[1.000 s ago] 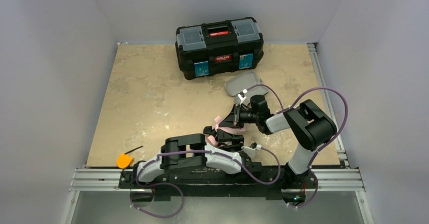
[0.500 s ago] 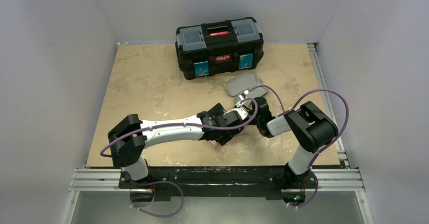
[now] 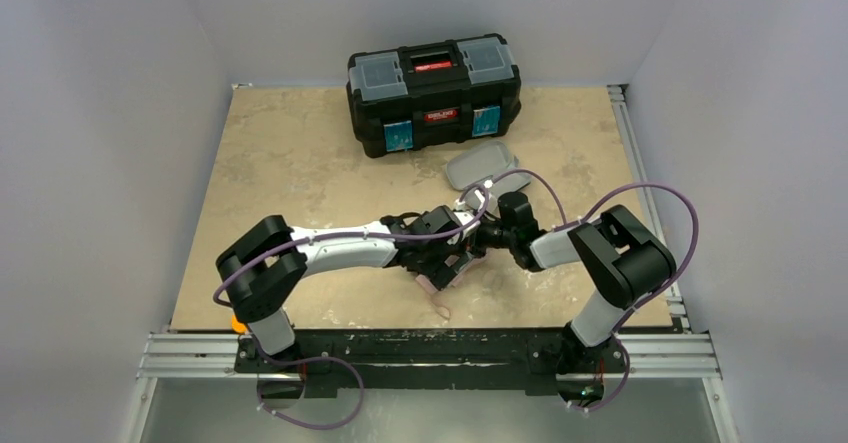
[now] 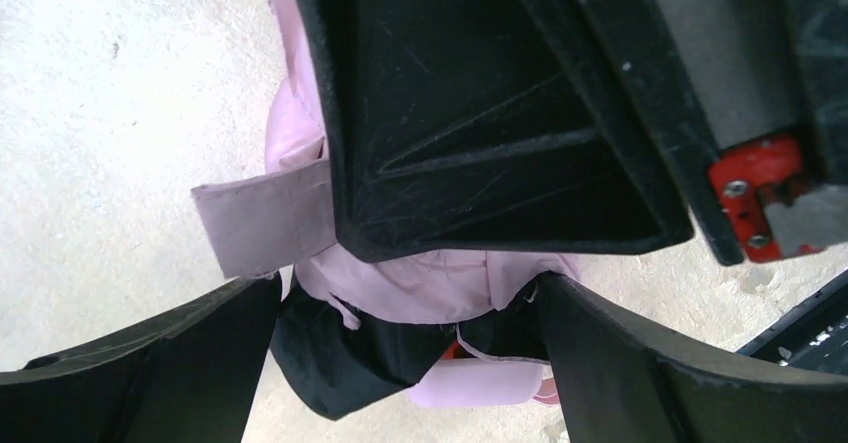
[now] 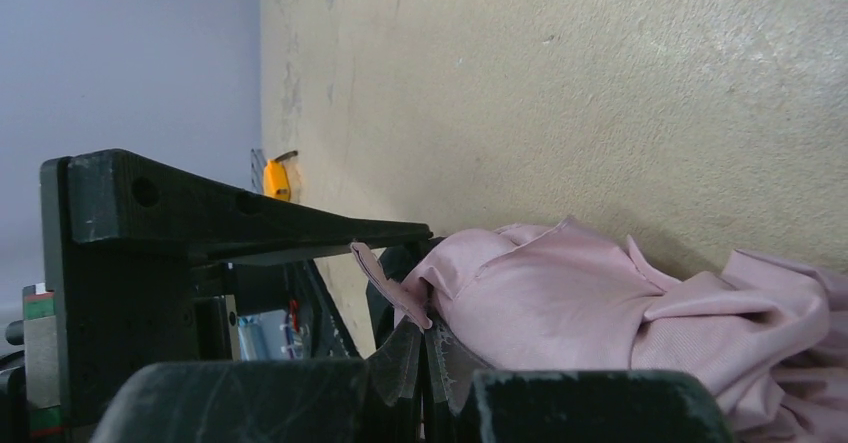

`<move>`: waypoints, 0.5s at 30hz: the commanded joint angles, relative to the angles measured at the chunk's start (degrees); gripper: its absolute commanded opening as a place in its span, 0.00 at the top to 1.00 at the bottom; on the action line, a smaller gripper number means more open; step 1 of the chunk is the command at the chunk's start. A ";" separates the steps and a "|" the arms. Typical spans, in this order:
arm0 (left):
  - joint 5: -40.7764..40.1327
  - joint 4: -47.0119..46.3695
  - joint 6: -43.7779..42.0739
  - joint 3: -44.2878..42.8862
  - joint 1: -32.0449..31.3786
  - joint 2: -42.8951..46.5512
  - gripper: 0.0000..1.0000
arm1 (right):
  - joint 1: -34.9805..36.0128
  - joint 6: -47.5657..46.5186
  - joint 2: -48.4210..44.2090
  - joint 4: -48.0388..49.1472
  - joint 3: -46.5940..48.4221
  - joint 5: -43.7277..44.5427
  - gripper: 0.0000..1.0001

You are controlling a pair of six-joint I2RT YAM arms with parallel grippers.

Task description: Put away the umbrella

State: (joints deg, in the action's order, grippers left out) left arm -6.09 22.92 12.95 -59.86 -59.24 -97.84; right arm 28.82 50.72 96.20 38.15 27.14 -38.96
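Two grippers at the pink umbrella (image 4: 400, 283), mid-table short of the grey case (image 3: 483, 166): right gripper (image 5: 425, 378) pinched on a fabric fold, left gripper (image 4: 408, 298) spread wide astride the bundle; gathering step, apparently; next, close left on fabric and shaft together before casing.

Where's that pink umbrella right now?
In the top view the umbrella lies crumpled on the table, near its front edge around the middle, in front of the grey case and the black toolbox.

light: shining bright and even from overhead
shadows: lying faint, soft-edged
focus: nearest fingers (image 5: 600, 413) are blurring slightly
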 commanded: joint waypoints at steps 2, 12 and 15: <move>5.28 -10.23 2.61 2.68 -0.17 -1.19 0.00 | 0.01 -2.97 1.54 -8.99 -0.57 5.66 1.00; 9.39 -7.71 4.16 2.28 -0.17 4.18 0.00 | 0.00 -2.99 1.27 -8.88 -0.88 5.61 1.00; 8.98 -7.11 4.04 1.60 -0.17 3.66 0.00 | 0.01 -2.98 1.10 -9.05 -0.69 5.57 1.00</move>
State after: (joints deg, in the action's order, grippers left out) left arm -1.34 18.15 14.74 -57.23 -58.78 -96.25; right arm 28.82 50.48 95.94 36.91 27.42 -38.94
